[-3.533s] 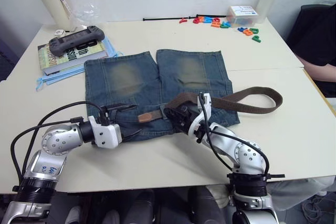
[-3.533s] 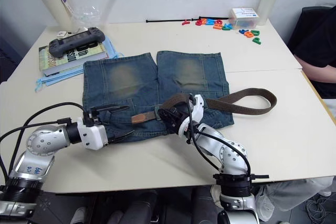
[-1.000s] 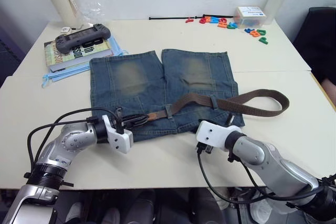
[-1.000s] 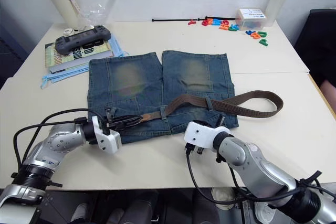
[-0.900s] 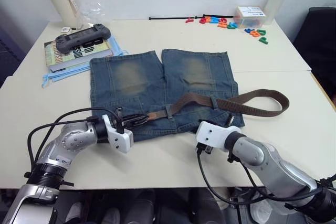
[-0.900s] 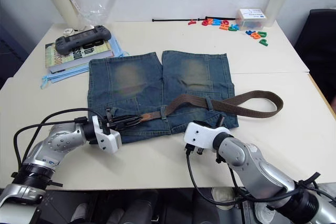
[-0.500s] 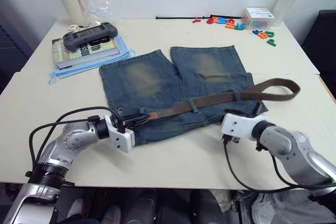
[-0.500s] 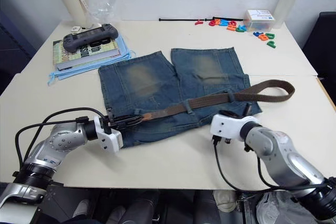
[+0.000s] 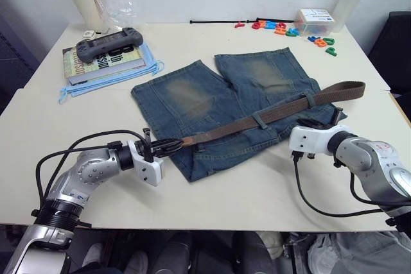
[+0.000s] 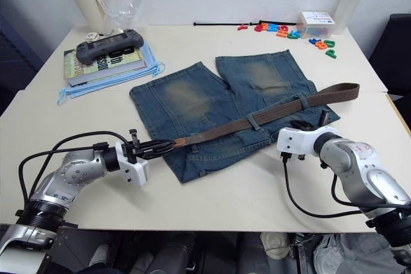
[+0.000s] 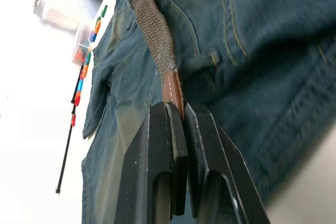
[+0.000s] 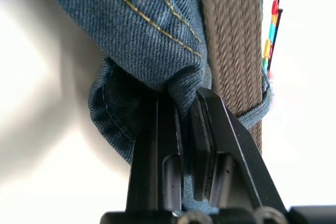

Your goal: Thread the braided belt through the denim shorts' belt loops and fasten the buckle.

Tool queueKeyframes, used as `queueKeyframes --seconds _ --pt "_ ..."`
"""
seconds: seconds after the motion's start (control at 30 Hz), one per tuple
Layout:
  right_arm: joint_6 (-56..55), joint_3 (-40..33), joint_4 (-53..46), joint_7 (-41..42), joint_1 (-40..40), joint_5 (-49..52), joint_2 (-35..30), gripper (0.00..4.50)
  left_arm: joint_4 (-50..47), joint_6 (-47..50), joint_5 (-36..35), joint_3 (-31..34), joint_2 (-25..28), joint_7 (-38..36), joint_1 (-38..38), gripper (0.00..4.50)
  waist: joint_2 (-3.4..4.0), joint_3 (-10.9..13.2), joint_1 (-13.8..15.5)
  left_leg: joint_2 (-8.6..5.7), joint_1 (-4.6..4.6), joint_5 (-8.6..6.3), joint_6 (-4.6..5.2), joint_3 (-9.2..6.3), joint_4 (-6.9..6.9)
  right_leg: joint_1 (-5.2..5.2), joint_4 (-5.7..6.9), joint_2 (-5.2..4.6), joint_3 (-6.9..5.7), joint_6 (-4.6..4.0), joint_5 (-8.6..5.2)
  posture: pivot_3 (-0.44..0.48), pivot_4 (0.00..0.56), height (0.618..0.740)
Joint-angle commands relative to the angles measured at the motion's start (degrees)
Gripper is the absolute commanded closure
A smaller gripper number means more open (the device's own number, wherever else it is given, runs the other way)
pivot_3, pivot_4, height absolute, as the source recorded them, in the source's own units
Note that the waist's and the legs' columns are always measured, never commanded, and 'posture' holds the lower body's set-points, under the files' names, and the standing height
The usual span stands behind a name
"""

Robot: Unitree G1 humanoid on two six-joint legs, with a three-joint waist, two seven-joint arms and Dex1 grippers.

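While the left gripper [image 11: 178, 121] pinched the braided belt [image 9: 244, 124] tip and the right gripper [image 12: 181, 103] clamped the denim shorts [image 9: 192, 94], 2 belt loops [image 9: 259, 119] were threaded, fastening remained.

Very little here can be read. The book [image 9: 106, 61] under my view's black game controller [image 9: 108, 41] carries large pale letters along its cover edge, but I cannot make them out as a word. The small box [image 9: 314, 20] beside the coloured letter magnets [image 9: 276, 27] has a printed label too small for me to read.
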Motion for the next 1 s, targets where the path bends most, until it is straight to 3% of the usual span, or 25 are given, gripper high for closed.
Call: queueKeyframes --seconds 0.03,0.17,0.3,0.37,0.5,0.6,0.73,0.83,1.0 --pt "-0.6 -3.7 0.0 0.4 -0.9 -1.3 0.6 4.44 -1.7 0.1 -0.6 1.0 0.4 1.0 0.4 4.50 0.00 0.0 0.0 0.00 0.00 0.00 0.00 0.02 0.01 -0.01 0.01 0.00 0.02 0.00 0.00 0.000 0.150 0.654" --pt "0.7 -6.0 -1.5 1.3 0.0 1.1 3.7 4.44 -1.9 0.3 -0.5 0.9 0.4 1.1 0.3 4.50 0.00 0.0 0.0 0.01 0.00 0.00 0.00 0.03 0.03 -0.02 0.05 0.01 0.03 0.00 0.00 0.000 0.150 0.654" --pt "2.7 -11.4 -4.9 2.5 2.2 4.2 5.5 2.90 -2.2 0.6 -0.4 0.9 0.1 1.2 0.2 4.50 0.00 0.0 -0.1 0.02 0.00 0.01 -0.01 0.04 0.04 -0.04 0.10 0.02 0.06 0.00 0.00 0.000 0.150 0.654" --pt "4.0 -14.4 -7.0 4.0 3.3 5.8 5.6 1.73 -2.2 0.7 -0.3 0.8 0.0 1.4 0.0 4.50 0.00 0.0 -0.1 0.01 0.01 0.01 -0.01 0.07 0.05 -0.03 0.12 0.04 0.08 0.00 0.00 0.000 0.150 0.654" --pt "9.0 -21.8 -13.0 9.7 5.3 13.3 5.9 0.01 -2.4 0.8 -0.1 0.7 0.0 1.7 0.0 4.50 0.00 0.0 -0.1 0.03 0.03 0.01 -0.01 0.06 0.05 -0.02 0.12 0.04 0.06 0.00 0.00 0.000 0.150 0.654" --pt "26.0 -27.8 -23.1 15.3 1.7 27.7 10.1 0.01 -2.6 1.0 -0.1 0.6 -0.2 1.9 0.0 4.50 0.00 0.0 -0.4 0.06 0.04 0.00 0.00 0.10 0.08 -0.02 0.13 0.04 0.11 0.00 0.00 0.000 0.150 0.654" --pt "57.0 -32.5 -34.4 17.4 -6.6 49.0 19.0 0.01 -3.1 1.3 0.1 0.5 -0.5 2.0 0.0 4.50 -0.01 0.0 -0.6 0.17 0.08 -0.01 -0.01 0.03 0.07 0.04 0.12 0.09 0.08 -0.01 0.01 0.000 0.150 0.654" --pt "79.4 -38.0 -36.0 15.5 -13.8 58.9 33.5 0.01 -3.2 1.2 0.2 0.3 -0.6 2.1 -0.1 4.50 -0.12 -0.1 -0.4 0.19 0.09 -0.01 -0.02 -0.12 0.05 0.10 0.05 0.10 0.09 -0.08 0.03 0.000 0.150 0.654" --pt "82.7 -42.1 -32.4 -1.1 -11.6 73.6 54.6 0.01 -3.2 -0.2 1.9 0.4 -0.7 3.1 -0.9 4.50 -0.17 -0.1 -0.1 0.06 0.09 0.05 -0.10 -0.17 -0.03 0.06 0.08 0.05 0.08 -0.11 0.05 0.000 0.150 0.654"
